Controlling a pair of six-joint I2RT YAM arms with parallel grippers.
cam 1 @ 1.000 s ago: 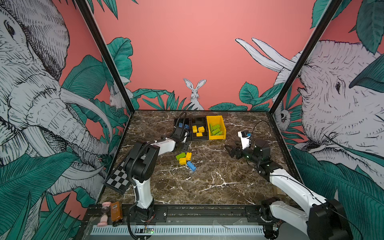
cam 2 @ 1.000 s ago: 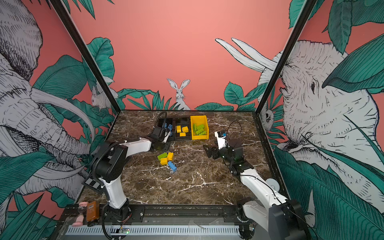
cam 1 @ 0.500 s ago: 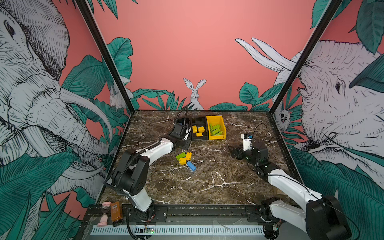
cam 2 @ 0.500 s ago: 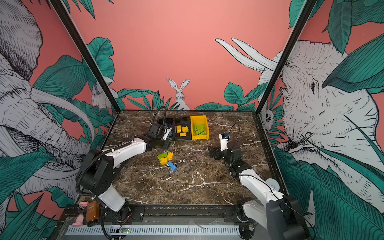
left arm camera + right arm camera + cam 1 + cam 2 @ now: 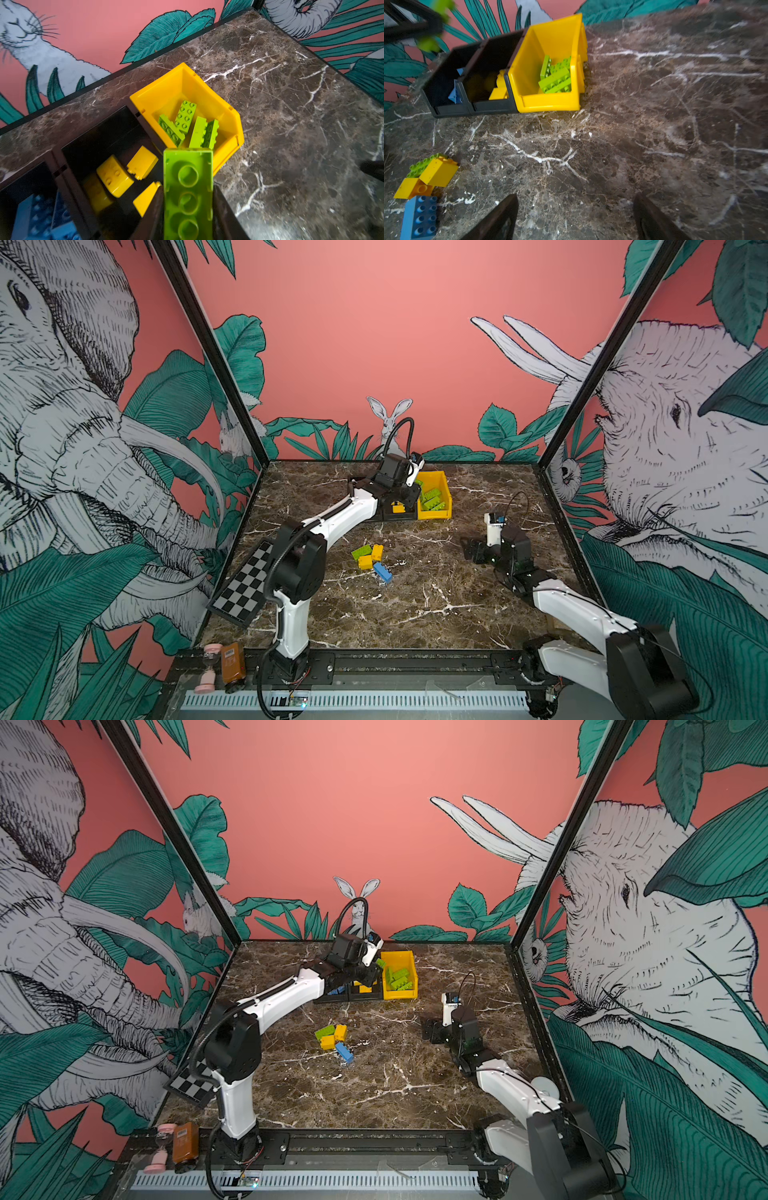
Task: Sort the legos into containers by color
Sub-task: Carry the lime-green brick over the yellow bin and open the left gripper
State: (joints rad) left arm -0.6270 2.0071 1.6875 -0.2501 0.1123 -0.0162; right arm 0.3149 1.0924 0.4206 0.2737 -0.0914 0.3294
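- A dark marble surface floors a booth whose pink walls are painted with elephants, leaves and a rabbit.
- The yellow bin stands close to the back wall and holds several green bricks.
- Two black bins touch the yellow bin in a row on its left. The one beside it holds yellow bricks, and the one beyond holds blue bricks.
- The left gripper hangs above and just beside the yellow bin's left rim, pinching a long green brick.
- Loose bricks in green, yellow and blue lie touching in a small heap in front of the yellow bin, well apart from it.
- The right gripper sits low, in front of the yellow bin and to its right, spread wide over bare marble.
- Right of the yellow bin the surface runs open to the side wall, and the strip between the bin and the heap is open too.
- A checkerboard leans at the left edge, far from the yellow bin.
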